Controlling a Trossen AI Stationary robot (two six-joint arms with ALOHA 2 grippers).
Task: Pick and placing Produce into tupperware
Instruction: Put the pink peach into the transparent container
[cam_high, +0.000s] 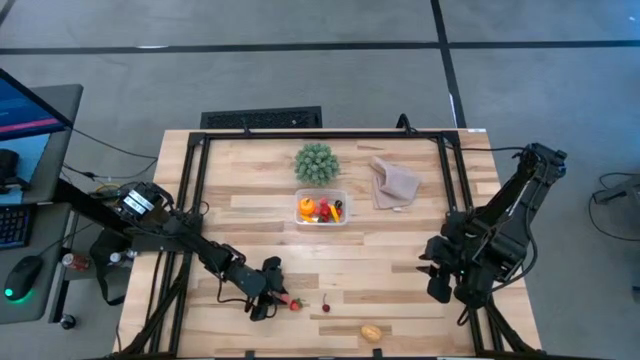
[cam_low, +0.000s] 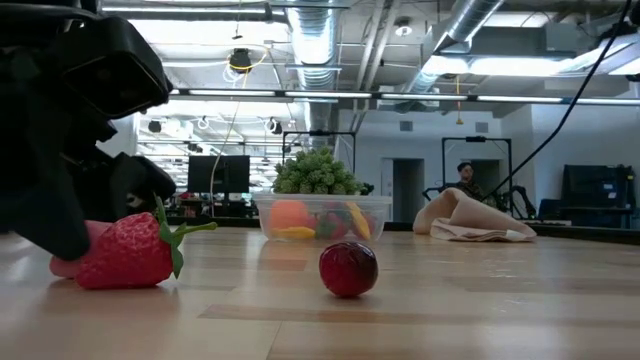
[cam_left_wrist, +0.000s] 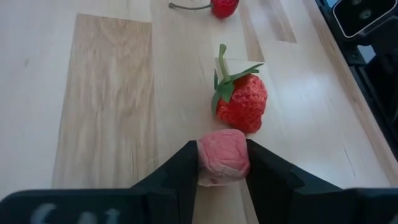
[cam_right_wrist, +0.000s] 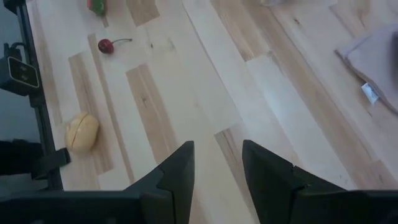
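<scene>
My left gripper (cam_high: 272, 293) is low at the table's near left, shut on a small pink toy piece (cam_left_wrist: 222, 162). A red strawberry (cam_left_wrist: 242, 104) with a green stem lies on the table just beyond the piece, close against it; it also shows in the low view (cam_low: 125, 252). A dark red cherry (cam_high: 326, 306) and a yellow-orange piece (cam_high: 371, 332) lie on the table nearby. The clear tupperware (cam_high: 321, 208) stands mid-table holding several pieces. My right gripper (cam_right_wrist: 217, 168) is mostly closed and empty above the table's right side. My left gripper pinches the pink piece by its two opposite sides (cam_left_wrist: 205, 163) between its two fingers. The fingers (cam_left_wrist: 180, 171) slant down from the table's left. The piece sits at table level (cam_low: 68, 264) beside the strawberry; I cannot tell whether it rests on the wood.
A green spiky plant (cam_high: 316, 163) stands behind the tupperware, and a beige cloth (cam_high: 393, 183) lies to its right. A black frame (cam_high: 190, 170) runs around the table's edges. A person (cam_low: 465, 175) shows far off in the room.
</scene>
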